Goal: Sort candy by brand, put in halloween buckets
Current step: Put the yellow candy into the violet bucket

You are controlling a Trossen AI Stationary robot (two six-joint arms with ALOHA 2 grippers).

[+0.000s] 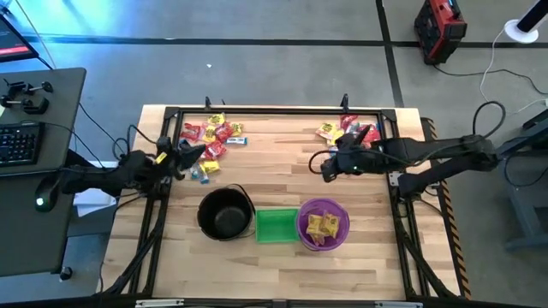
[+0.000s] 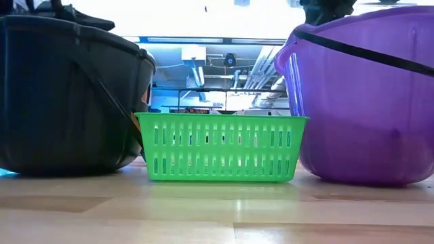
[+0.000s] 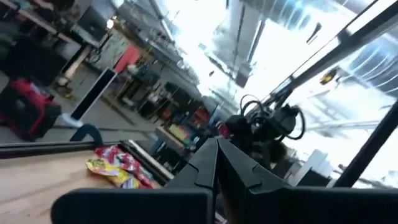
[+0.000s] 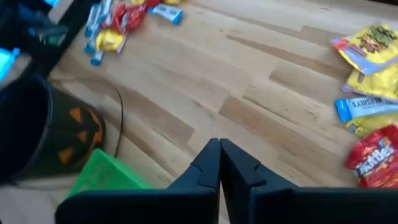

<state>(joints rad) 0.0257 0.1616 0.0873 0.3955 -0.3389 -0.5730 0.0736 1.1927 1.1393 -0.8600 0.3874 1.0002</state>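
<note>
The candy lies in two heaps near the table's far edge: a left heap and a right heap of yellow, red and blue wrappers. Along the near side stand the black pail, the green basket and the purple bucket, which holds yellow candies. My left gripper hovers shut beside the left heap, tipped upward. My right gripper is shut above bare wood, near the right heap. Neither holds anything that shows.
A black frame runs along the table's far edge and sides. Bare wood lies between the two heaps and the row of buckets. A desk with a keyboard stands off the table's left.
</note>
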